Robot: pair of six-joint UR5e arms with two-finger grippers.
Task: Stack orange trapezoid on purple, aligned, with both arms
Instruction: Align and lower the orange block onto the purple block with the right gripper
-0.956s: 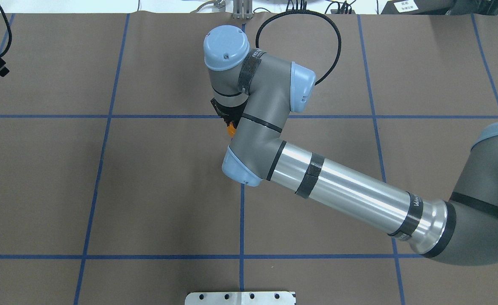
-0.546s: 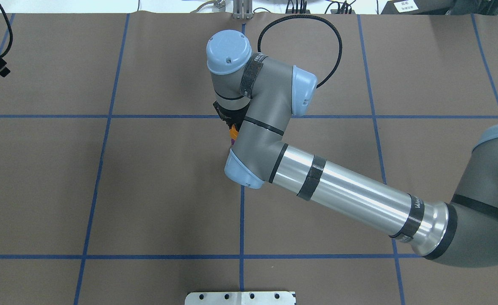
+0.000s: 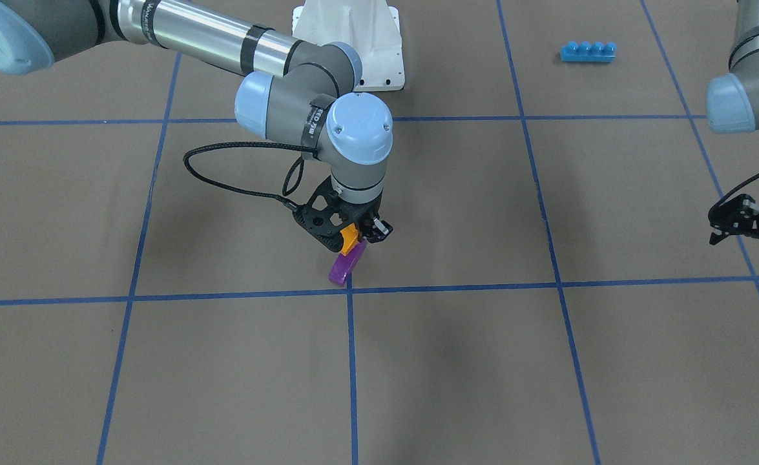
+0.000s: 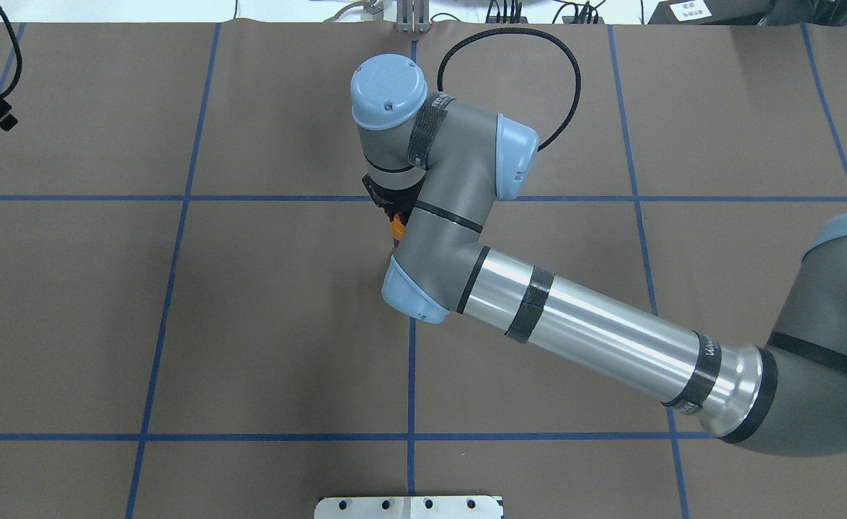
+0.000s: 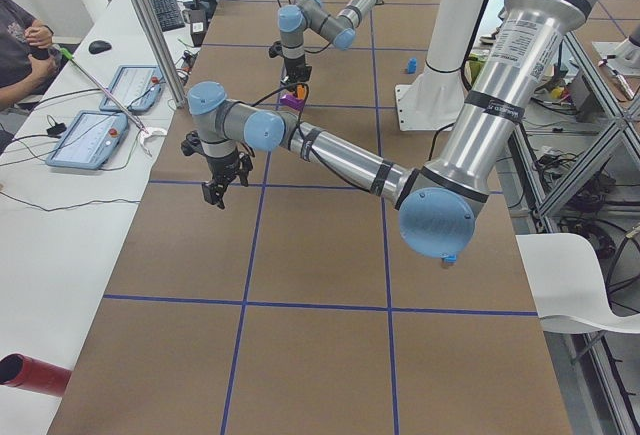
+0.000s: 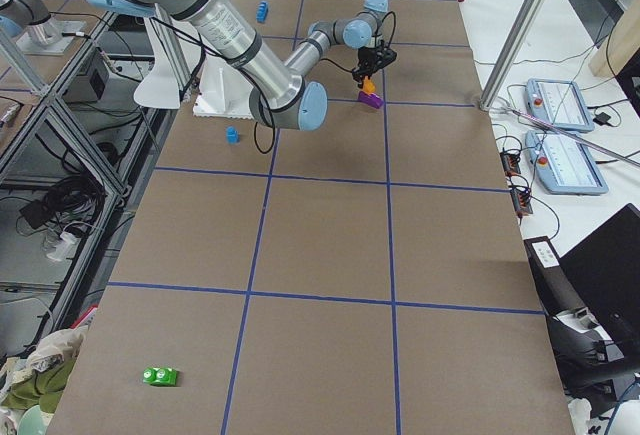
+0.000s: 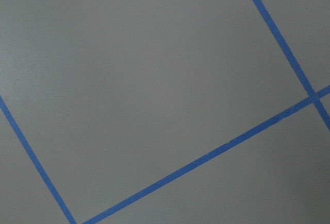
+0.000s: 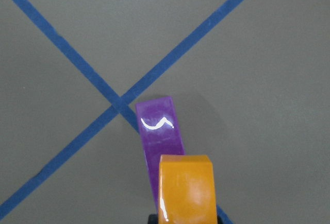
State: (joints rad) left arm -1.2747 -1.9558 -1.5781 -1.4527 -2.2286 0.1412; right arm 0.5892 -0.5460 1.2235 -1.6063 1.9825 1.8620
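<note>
My right gripper (image 3: 353, 239) is shut on the orange trapezoid (image 3: 349, 237) near the table's middle. It holds the trapezoid right over one end of the purple brick (image 3: 343, 266), which lies on the brown mat beside a crossing of blue tape lines. I cannot tell whether the two bricks touch. In the right wrist view the orange trapezoid (image 8: 185, 188) overlaps the near end of the purple brick (image 8: 160, 131). In the overhead view only an orange sliver (image 4: 396, 229) shows beside the wrist. My left gripper (image 3: 744, 223) hovers open and empty, far off at the table's side.
A long blue four-stud brick (image 3: 587, 51) lies near the white pedestal base (image 3: 353, 45). A small blue brick (image 6: 232, 135) and a green brick (image 6: 160, 376) lie farther away. The right forearm (image 4: 596, 339) spans the mat diagonally.
The right wrist has shifted slightly toward the robot and lowered the orange trapezoid over the purple brick. The left gripper has barely moved.
</note>
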